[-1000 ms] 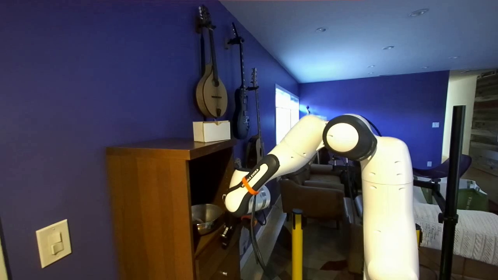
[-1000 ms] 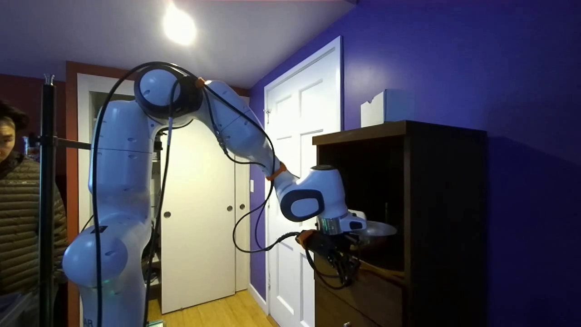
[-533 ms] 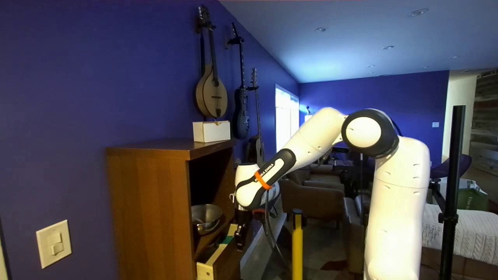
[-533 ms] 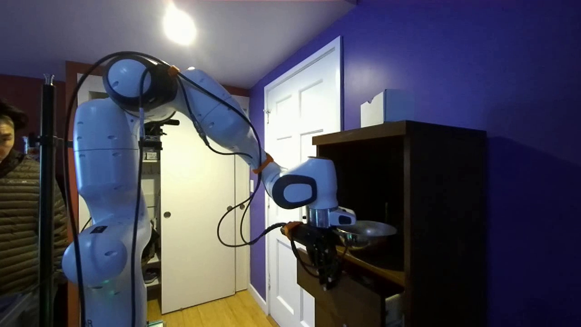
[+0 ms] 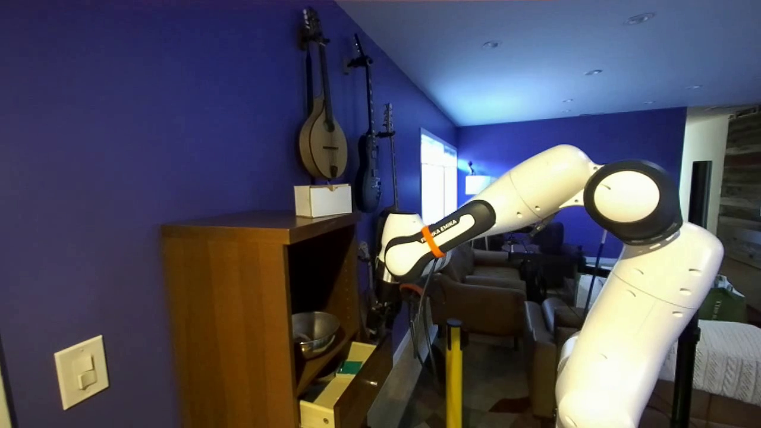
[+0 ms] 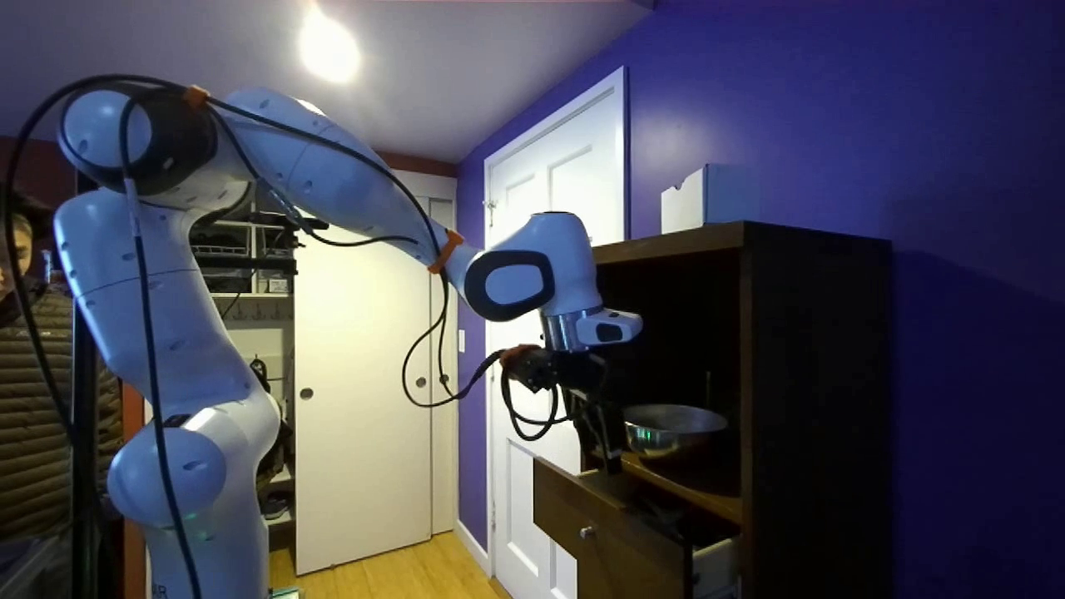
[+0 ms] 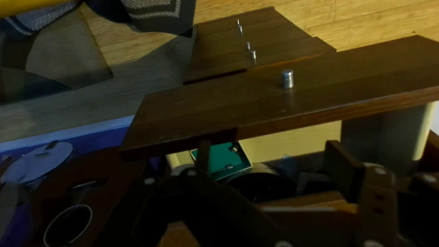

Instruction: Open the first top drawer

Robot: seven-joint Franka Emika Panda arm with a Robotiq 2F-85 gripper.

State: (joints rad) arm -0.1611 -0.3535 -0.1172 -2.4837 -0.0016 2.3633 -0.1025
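White and black, the arm (image 5: 538,190) stands at the lower right of an exterior view, bends high up and slopes down to the brown wooden cabinet (image 5: 229,333), its gripper (image 7: 274,163) pointing down over the first top drawer (image 6: 616,545). From the wrist view we see the jaws spread well apart, away from the metal knob (image 7: 287,79); whether they touch the drawer's edge we cannot tell. That drawer sits pulled out beneath the shelf (image 6: 703,492) with the metal bowl (image 6: 676,433), brown wood in front, paler at the side. Only the wrist view lets us make out a dark round thing (image 7: 262,185) inside, near a green-lined box (image 7: 219,156); both exterior views show us a white box (image 5: 324,201) on the cabinet, and an exterior view a person (image 6: 29,416) in brown quilted clothing.
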